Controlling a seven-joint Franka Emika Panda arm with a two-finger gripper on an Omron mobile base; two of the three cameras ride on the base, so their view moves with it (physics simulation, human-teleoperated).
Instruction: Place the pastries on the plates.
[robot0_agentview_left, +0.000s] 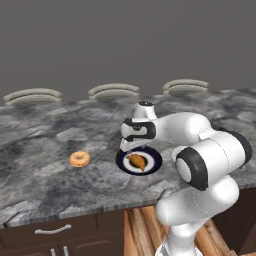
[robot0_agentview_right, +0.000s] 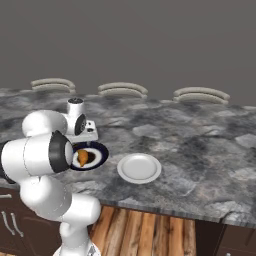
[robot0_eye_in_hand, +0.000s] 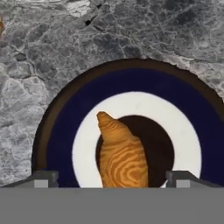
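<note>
Grey marbled stone covers the worktop (robot0_agentview_left: 45, 135), with dark cabinet fronts below and three ridged grey bar-stool seats beyond its far edge. Over the navy plate (robot0_eye_in_hand: 65, 118) hangs the tool (robot0_eye_in_hand: 112, 177), its two finger tips spread wide to either side of the croissant (robot0_eye_in_hand: 120, 153), which lies on the plate's dark centre and white ring with its pointed end toward the far rim; the tips stand apart from the pastry, so nothing is held. From the base views the tool (robot0_agentview_left: 131, 145) sits just above that plate, the croissant (robot0_agentview_left: 137, 161) resting inside it. The step in hand looks like letting go and clearing off: a straight lift, jaws kept wide, should avoid dragging the piece off the plate. Further out, the doughnut (robot0_agentview_left: 79, 159) lies bare on the stone well to the left, and the white plate (robot0_agentview_right: 139, 167) waits near the navy one on its other side, so that pairing appears to be what remains.
</note>
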